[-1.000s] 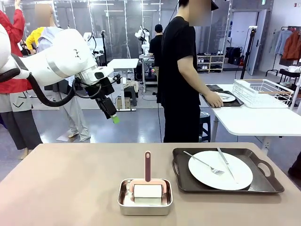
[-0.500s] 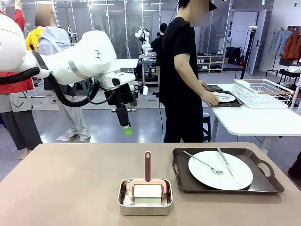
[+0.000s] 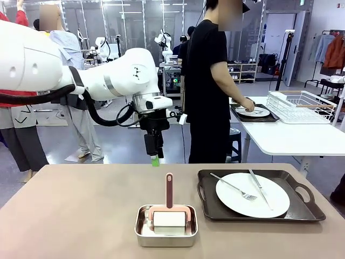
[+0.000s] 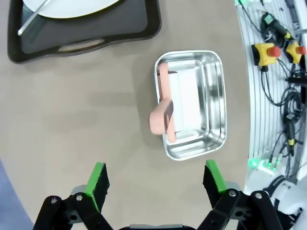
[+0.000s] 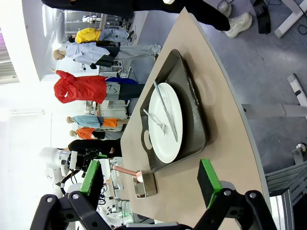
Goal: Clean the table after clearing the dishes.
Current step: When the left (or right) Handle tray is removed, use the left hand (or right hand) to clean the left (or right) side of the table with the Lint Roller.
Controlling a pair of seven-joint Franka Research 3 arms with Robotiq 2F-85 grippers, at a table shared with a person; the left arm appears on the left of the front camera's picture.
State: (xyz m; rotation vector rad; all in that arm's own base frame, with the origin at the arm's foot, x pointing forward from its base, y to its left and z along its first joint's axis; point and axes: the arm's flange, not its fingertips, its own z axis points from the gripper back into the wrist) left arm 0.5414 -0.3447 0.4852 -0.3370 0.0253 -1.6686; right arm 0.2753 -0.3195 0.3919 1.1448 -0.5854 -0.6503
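Front view: the left gripper (image 3: 155, 159) hangs on its arm, fingers pointing straight down, above the far edge of the table (image 3: 81, 205) and apart from everything on it. It shows edge-on here, so the gap between its fingers cannot be read from this side. Near the table's front edge stands a small steel pan (image 3: 166, 240) holding a pink-handled tool (image 3: 169, 190) with a white block; the handle stands upright. Just right of the pan lies a dark tray (image 3: 210, 208) carrying a white plate (image 3: 237, 205), with a fork (image 3: 234, 187) and a knife (image 3: 260, 189) lying on the plate. At the far side a person (image 3: 207, 81) in black faces a white side table (image 3: 291, 137), one hand (image 3: 248, 105) on a second plate (image 3: 257, 111) that sits on a second tray (image 3: 269, 117) beside a wire rack (image 3: 302, 105).

Left wrist view: the gripper's green-padded fingers stand wide apart with nothing between them. Below them lies the bare tabletop, the pan a little farther on, the tool lying inside it. The tray's handle end and the plate's edge show at the top left.

Right wrist view: the right gripper (image 5: 149, 182) is also spread wide and empty, held off the table's side. The table appears turned sideways, with the tray, plate, fork and knife on it and the pan nearer the fingers.
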